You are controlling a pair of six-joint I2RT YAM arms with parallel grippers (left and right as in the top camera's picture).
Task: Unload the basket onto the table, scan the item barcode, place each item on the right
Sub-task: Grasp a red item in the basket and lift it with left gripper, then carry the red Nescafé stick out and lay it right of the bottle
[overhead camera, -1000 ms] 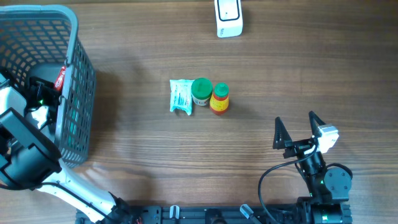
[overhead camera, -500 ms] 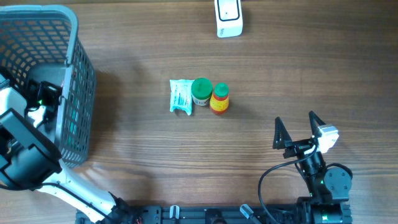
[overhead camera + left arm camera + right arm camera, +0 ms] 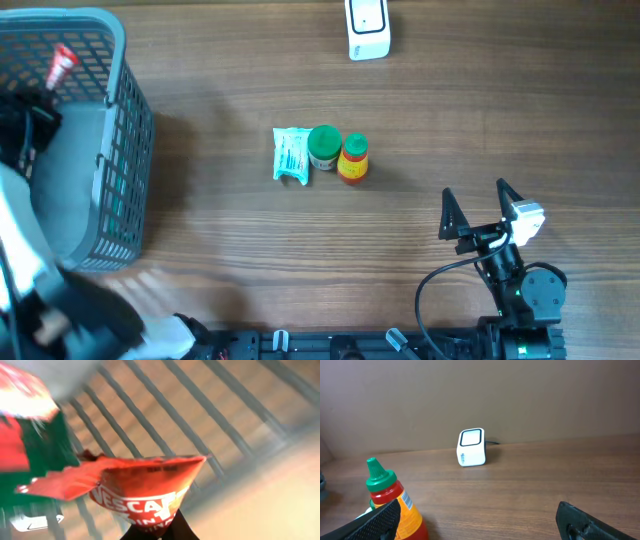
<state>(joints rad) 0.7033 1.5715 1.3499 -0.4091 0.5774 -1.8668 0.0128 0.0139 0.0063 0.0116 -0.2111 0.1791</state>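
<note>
the right claw (image 3: 483,205) is held spread at 5 o'clock. the left claw (image 3: 156,530) has just been pinched onto a red sachet (image 3: 62,62) and lifted over the basket (image 3: 120,150) at 10 o'clock, ready to be carried to the scanner (image 3: 367,27) at 12 o'clock

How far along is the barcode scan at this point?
Done: three items, a pale packet, a green-lidded jar and a sauce bottle, lie mid-table; whether they were scanned is not visible. In hand: the left pincer is shut on a red sachet at the basket. Left: carrying it to the scanner. The right pincer stands open.
</note>
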